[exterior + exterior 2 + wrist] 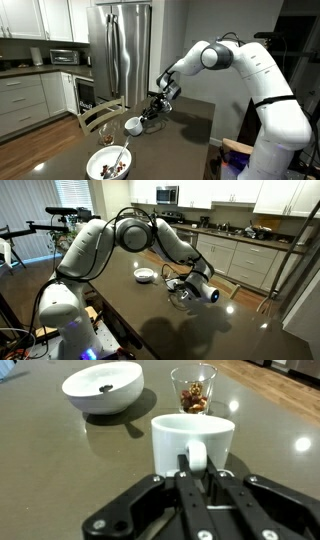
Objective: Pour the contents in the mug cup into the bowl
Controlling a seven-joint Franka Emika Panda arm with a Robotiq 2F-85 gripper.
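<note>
Wrist view is mostly dark glossy counter (pixel 40 460), and that's what carries everything; in both exterior views the white arm (pixel 250 80) reaches out over it and bends down toward the middle. Next biggest is the bowl (pixel 100 398), round, white and wide, sitting on the counter at the upper left of the wrist view, well apart from the claw (pixel 192 468). In an exterior view it has a light utensil (pixel 121 153) leaning out of it and some dark reddish stuff inside. Then the mug cup (pixel 192 432), upright and dead centre right in front of the claw, with its handle (pixel 197 456) turned straight back at the camera. The claw is closed right down and its fingers pinch in on that handle, so I'd call it a grip on the mug cup by the handle. Can't see into the mug cup from this low angle, so no idea how full it is, and its base hides behind the claw, so I can't tell if it's off the counter. Smallest: a clear glass (pixel 193 385) just behind the mug cup, with brown-red bits (pixel 193 400) in it. What matters for the pour, I reckon: the bowl lies ahead and to the left of the claw, past the mug cup, so it needs carrying forward-left over the rim, steering clear of that glass
</note>
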